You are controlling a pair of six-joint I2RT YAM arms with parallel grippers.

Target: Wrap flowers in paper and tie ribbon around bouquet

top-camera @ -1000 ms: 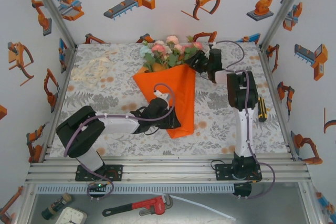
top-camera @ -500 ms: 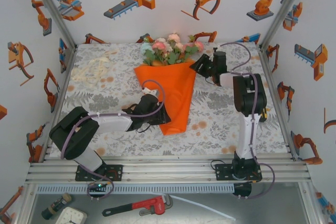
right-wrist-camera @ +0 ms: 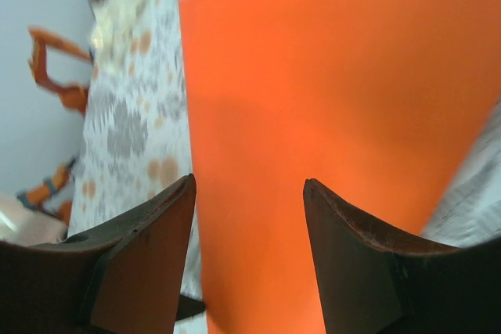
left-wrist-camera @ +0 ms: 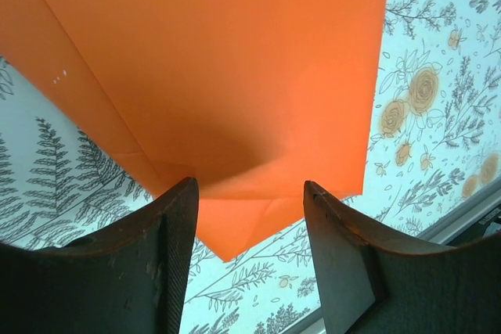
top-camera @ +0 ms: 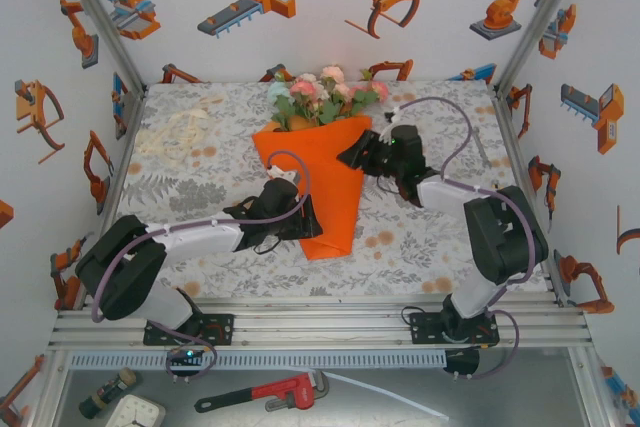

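Bench (top-camera: pixel 200 172), seen from above. The paper cone (top-camera: pixel 335 182) lies mid-bench between my arms — my left fingers (left-wrist-camera: pixel 160 263) stand apart at its near tip, my right fingers (right-wrist-camera: pixel 360 271) apart facing its right side. Flowers (top-camera: pixel 320 95) fill the far end; the ribbon (top-camera: pixel 178 135) heaps far left. Bare cloth lies between ribbon and cone, and near right.

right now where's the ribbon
In the top view the ribbon lies in a loose pile at the far left of the cloth, well to the left of the orange paper cone and not touching it.
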